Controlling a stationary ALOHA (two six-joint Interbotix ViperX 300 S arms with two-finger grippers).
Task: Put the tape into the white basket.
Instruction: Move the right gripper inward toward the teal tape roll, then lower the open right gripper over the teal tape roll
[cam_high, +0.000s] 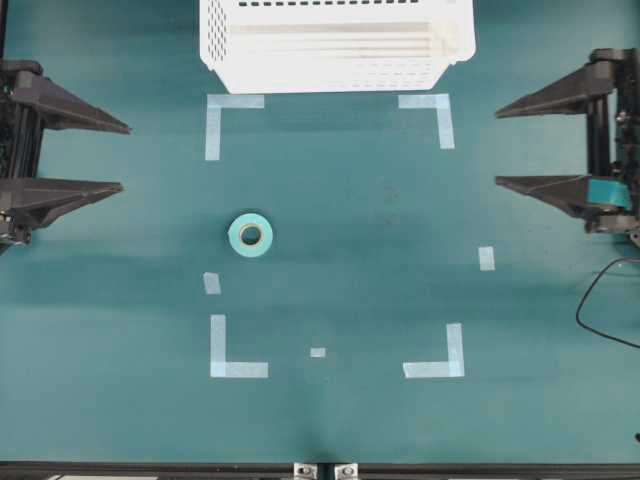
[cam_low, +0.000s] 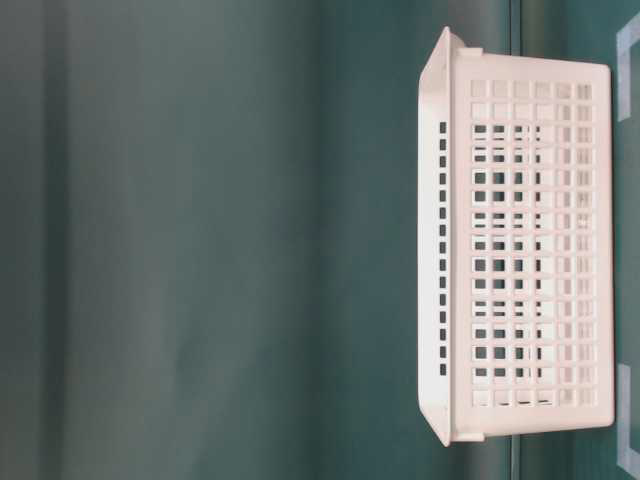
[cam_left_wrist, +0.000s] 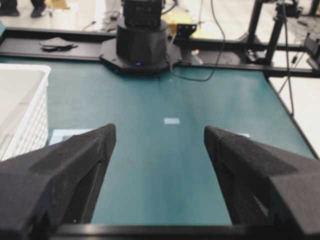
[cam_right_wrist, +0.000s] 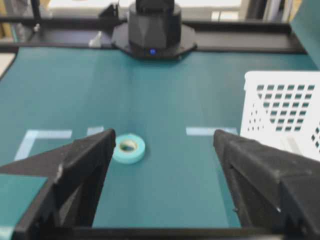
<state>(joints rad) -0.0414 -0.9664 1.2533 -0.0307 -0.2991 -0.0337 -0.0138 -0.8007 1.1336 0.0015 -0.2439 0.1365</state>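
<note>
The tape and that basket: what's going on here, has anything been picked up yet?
Nothing is being handled yet. The tape lies flat on the green table, inside the pale corner marks and nearer the left arm's side. The white basket stands at the far edge with no tape seen in it. The left gripper and right gripper sit at opposite sides, fingers spread wide and holding nothing.

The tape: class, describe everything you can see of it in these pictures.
The tape is a small teal-green ring with a pale core hole, lying flat on the green table, hole facing up. It sits inside the area framed by the pale-blue corner marks, toward its left side, well short of the white basket. Nothing touches it but the table; both grippers are far off at the edges.
</note>
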